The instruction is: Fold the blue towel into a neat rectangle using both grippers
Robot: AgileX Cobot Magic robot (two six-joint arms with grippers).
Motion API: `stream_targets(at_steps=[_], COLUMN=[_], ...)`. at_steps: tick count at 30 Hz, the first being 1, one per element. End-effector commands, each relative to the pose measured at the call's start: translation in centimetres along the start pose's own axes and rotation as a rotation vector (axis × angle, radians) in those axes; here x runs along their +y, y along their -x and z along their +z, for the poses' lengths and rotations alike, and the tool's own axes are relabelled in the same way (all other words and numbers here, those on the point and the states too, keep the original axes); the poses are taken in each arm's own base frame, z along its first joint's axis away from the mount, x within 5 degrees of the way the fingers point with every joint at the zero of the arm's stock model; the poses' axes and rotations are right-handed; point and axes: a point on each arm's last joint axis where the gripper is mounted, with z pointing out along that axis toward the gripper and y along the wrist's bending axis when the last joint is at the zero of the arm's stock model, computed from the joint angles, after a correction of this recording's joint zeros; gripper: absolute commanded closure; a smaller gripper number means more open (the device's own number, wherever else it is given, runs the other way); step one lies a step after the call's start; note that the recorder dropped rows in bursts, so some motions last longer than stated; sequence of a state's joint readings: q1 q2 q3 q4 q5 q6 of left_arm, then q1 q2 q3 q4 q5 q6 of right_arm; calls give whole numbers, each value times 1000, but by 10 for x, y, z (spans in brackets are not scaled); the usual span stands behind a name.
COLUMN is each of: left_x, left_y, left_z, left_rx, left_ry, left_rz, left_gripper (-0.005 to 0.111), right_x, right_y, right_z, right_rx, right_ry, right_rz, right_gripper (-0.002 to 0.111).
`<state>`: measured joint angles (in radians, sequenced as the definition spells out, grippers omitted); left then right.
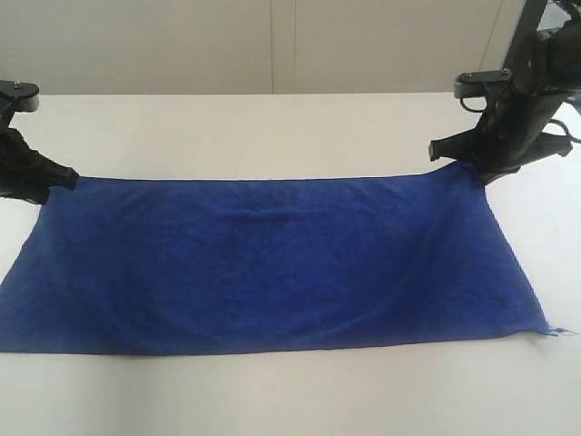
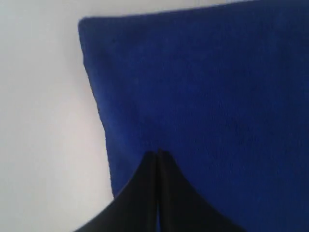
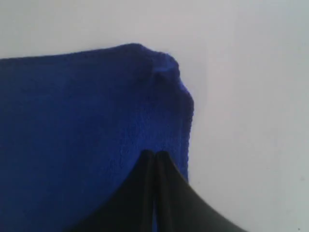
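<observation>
White tabletop (image 1: 272, 127), pale wall (image 1: 182, 45) behind. Across the middle of the exterior frame lies the blue towel (image 1: 272, 263), spread flat, long edges running left to right. At its upper-left corner the left gripper (image 2: 158, 153), fingers pressed together, is above the cloth just in from the edge. At the upper-right corner the right gripper (image 3: 154, 153) is likewise shut above the cloth; the corner there is puckered.
</observation>
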<state>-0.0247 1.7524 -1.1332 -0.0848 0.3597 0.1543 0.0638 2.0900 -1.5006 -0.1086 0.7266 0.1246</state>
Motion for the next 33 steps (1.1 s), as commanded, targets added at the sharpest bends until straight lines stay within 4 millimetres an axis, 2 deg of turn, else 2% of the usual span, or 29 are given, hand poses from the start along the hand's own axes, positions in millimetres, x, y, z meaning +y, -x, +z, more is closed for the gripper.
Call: stream_targets(at_steps=[1,6,18,24,33], left_x=[-4,-7,-5,-6,-6], left_y=[-9,-20,-38,-43,-43], left_z=[3,21,48,52,52], left_rx=[112,224,374,426,426], left_ry=[-53,-95,-103,-109,-109], left_rz=[-31,-54,-25,-15,-15], left_gripper=[107,107,107,107,107], right_x=[-1,-1,0,-1,-11], right_y=[-4,-7,-9,-13,-17], right_z=[22,29,34,34,33], right_rx=[34,60,75,118,160], right_ry=[-2,-3,-4,-14,-122], right_rz=[-12,-13,-10,-12,-49], right_gripper=[108,108,108,108,108])
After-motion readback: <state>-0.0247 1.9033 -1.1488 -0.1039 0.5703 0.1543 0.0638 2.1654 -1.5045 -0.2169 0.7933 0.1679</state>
